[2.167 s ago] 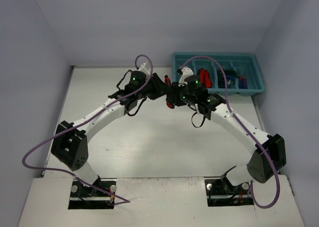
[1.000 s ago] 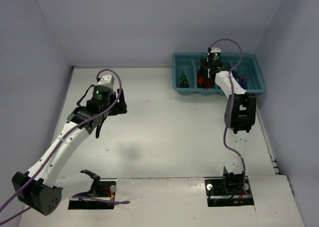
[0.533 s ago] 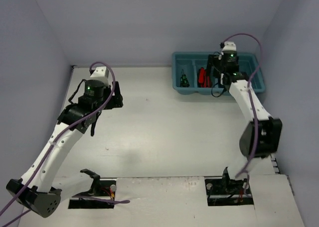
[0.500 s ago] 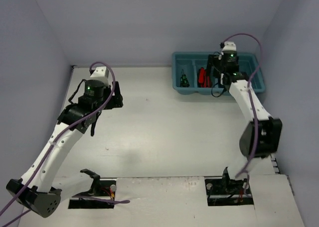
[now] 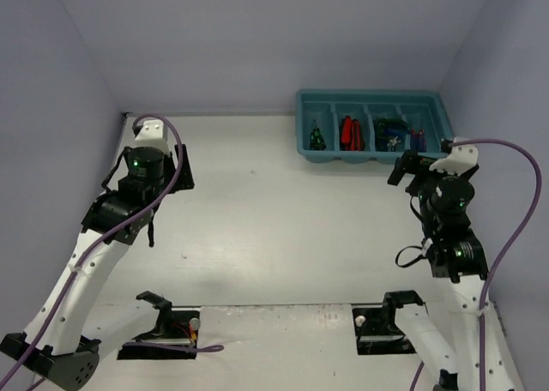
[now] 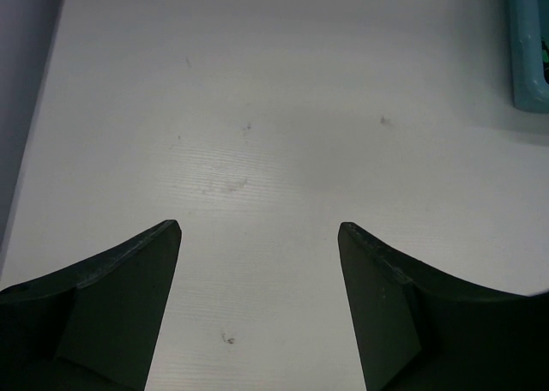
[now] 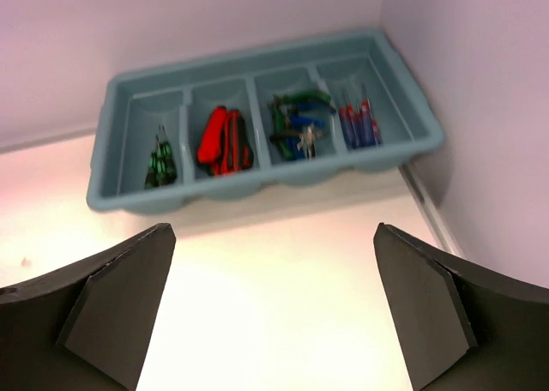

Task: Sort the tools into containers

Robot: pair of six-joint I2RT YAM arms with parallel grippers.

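**Both jaws spread, tools lying in the tray**

My left gripper (image 6: 259,228) hangs over the bare white table (image 6: 257,108), its fingers apart with nothing between them. From that wrist I see only a corner of the teal tray (image 6: 526,65), at the far right edge of the view. My right gripper (image 7: 274,228) is spread wide too and grasps nothing. It looks at the tray from its near side, apart from it.

The tray sits in the table's far right corner, close to the back wall. From my right wrist, left to right, its four compartments hold:

- dark green screwdrivers (image 7: 159,164)
- red-and-black utility knives (image 7: 225,140)
- green- and blue-handled pliers (image 7: 296,125)
- thin screwdrivers (image 7: 360,123), whose handles seem blue with red, though the view is soft there

Seen from above, my left arm stands at the table's left side, well apart from the tray. My right arm stands near the right edge.
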